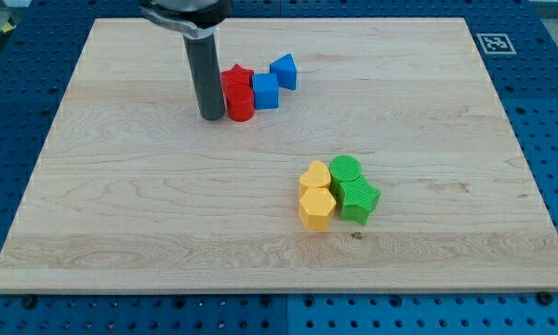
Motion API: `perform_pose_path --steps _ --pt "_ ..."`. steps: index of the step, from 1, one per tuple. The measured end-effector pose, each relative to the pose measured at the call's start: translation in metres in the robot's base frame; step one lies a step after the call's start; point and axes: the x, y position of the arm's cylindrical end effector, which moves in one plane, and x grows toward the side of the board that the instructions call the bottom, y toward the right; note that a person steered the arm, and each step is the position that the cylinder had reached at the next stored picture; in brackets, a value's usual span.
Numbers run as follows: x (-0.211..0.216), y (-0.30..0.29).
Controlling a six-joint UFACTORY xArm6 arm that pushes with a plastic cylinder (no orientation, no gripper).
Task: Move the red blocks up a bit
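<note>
Two red blocks sit together in the upper middle of the wooden board (pixel 121 205): a red star (pixel 236 79) and, just below it, a red cylinder (pixel 240 104). My tip (pixel 212 117) is on the board right at the left side of the red cylinder, touching or nearly touching it. A blue cube (pixel 265 91) touches the red blocks on their right. A blue wedge-like block (pixel 284 71) lies just up and right of the cube.
Lower right of centre is a tight cluster: two yellow blocks (pixel 314 176) (pixel 316 208) on the left, a green cylinder (pixel 345 170) and a green star-like block (pixel 359 199) on the right. A blue pegboard (pixel 539 112) surrounds the board.
</note>
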Motion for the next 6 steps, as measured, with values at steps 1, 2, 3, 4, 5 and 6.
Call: perform_pose_path --steps 1,2,3,4,5,6 --pt "0.018 0.013" --pt "0.015 0.028" --pt "0.001 0.028" --pt "-0.014 0.028" --pt "-0.025 0.030" --pt "-0.023 0.034"
